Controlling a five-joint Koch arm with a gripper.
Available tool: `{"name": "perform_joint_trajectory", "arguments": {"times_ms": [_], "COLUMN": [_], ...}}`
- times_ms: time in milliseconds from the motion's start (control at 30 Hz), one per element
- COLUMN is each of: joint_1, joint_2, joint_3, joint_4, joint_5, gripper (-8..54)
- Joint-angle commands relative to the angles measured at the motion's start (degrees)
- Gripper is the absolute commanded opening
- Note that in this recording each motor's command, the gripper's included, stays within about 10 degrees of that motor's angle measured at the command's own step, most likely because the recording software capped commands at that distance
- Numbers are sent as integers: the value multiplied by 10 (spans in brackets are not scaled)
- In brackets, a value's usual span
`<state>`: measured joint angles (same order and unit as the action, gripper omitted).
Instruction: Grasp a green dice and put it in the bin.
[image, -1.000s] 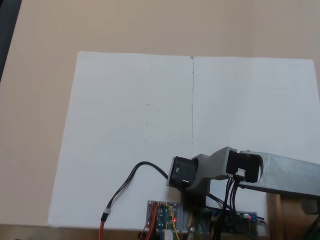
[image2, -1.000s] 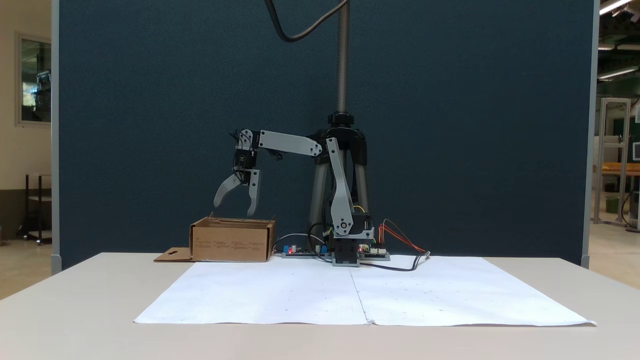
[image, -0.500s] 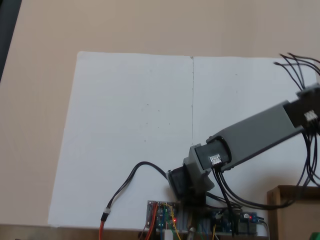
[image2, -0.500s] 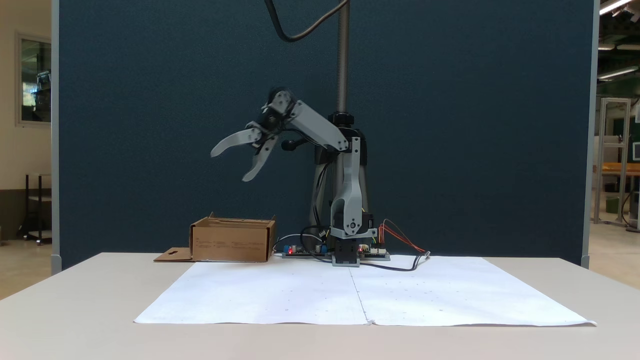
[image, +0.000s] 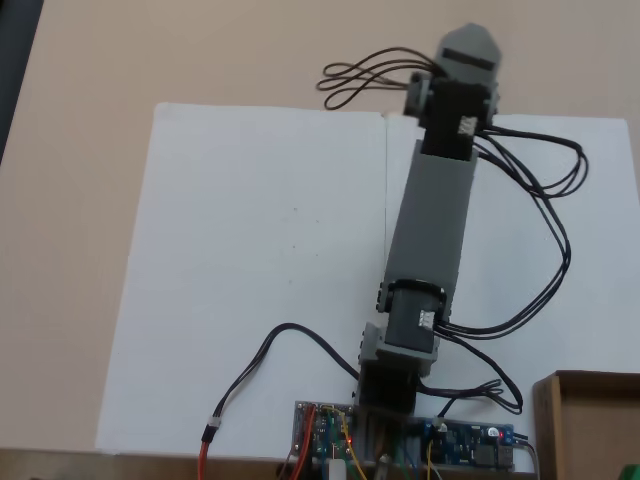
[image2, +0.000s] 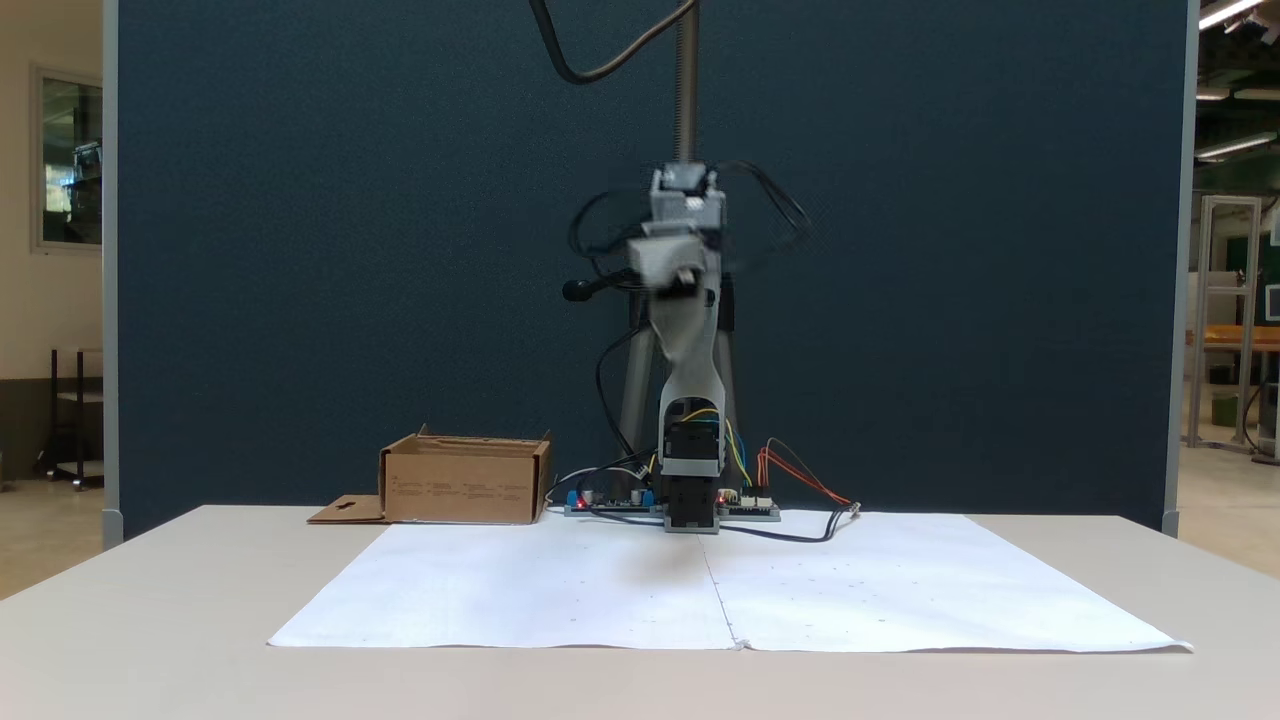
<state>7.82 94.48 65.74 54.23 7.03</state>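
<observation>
The arm (image2: 685, 300) is seen raised over the white paper (image2: 560, 590), well apart from the bin (image2: 465, 485) (finger state cannot be told through blur).

We count 1 arm (image2: 685, 330), 1 bin (image2: 465, 480) w/ 1 flap lying flat beside it on the table (image2: 150, 620). 1 white paper sheet (image2: 720, 590), w/ 1 crease down the middle. 2 circuit boards at the arm's base: 1 per side (image2: 605, 500) (image2: 748, 508). 1 tripod (image2: 680, 330) behind the arm, 1 dark blue partition (image2: 300, 250). At the frame's bottom corner, 1 green bit (image: 630, 470), too cropped to ID. Loose cables: several, can't count exactly.
</observation>
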Motion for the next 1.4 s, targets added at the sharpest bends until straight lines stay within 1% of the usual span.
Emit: {"name": "perform_joint_trajectory", "arguments": {"times_ms": [0, 133, 200, 267, 333, 533, 633, 800, 1000, 1167, 1367], "joint_1": [-17, -53, -62, -69, -71, -69, -65, -64, -64, -64, -54], "joint_2": [67, 144, 177, 183, 183, 183, 189, 294, 410, 414, 413], "joint_3": [85, 389, 500, 606, 683, 804, 867, 980, 1063, 1111, 1135], "joint_4": [-94, -196, -241, -286, -334, -482, -544, -660, -873, -1006, -1100], "joint_5": [23, 14, -13, -56, -62, -63, -62, -62, -77, -96, -116], "gripper": [437, 454, 459, 461, 460, 461, 449, 448, 440, 430, 441]}}
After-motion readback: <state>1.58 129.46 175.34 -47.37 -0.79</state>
